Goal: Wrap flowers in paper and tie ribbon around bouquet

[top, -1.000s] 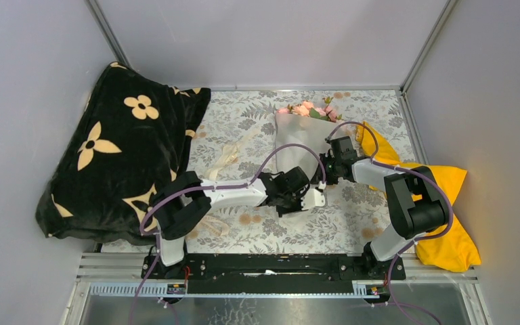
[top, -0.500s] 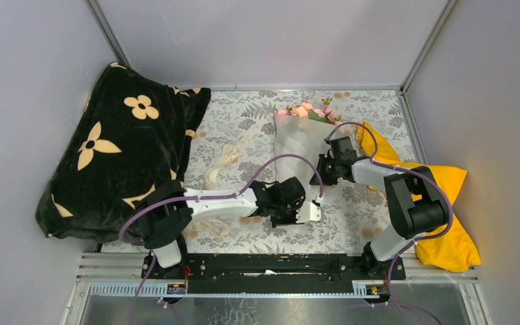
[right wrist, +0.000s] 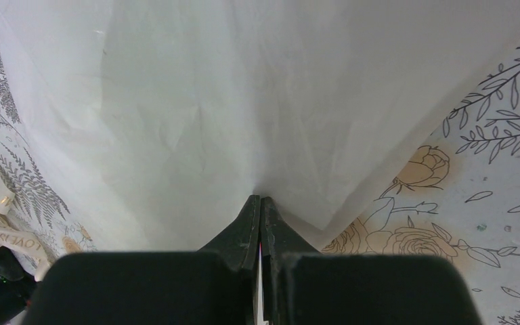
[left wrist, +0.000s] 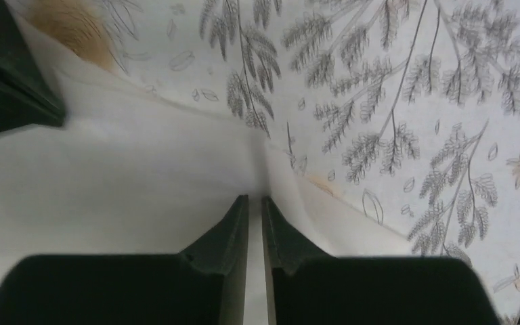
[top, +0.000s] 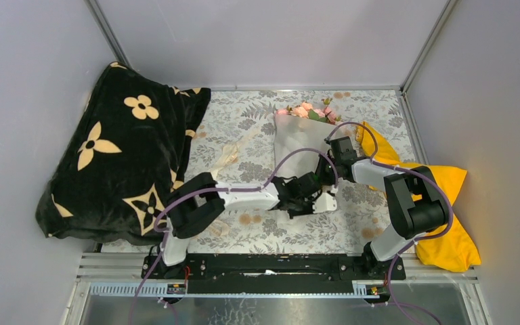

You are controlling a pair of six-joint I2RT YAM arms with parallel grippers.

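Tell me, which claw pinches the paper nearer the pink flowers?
The right gripper, pinching the paper's side edge partway up; the left gripper holds its bottom end, farthest from the flowers.

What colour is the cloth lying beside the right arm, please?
Bright yellow; the cloth shows best in the top external view.

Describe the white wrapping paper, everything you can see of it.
The paper is a thin, translucent white sheet, lightly creased, rolled into a cone around the flowers, whose pink heads stick out at its far end. It lies on the floral tablecloth, narrowing toward the arms. The right tool is shut on its right edge, tenting it. The left tool pinches a fold near the lower end.
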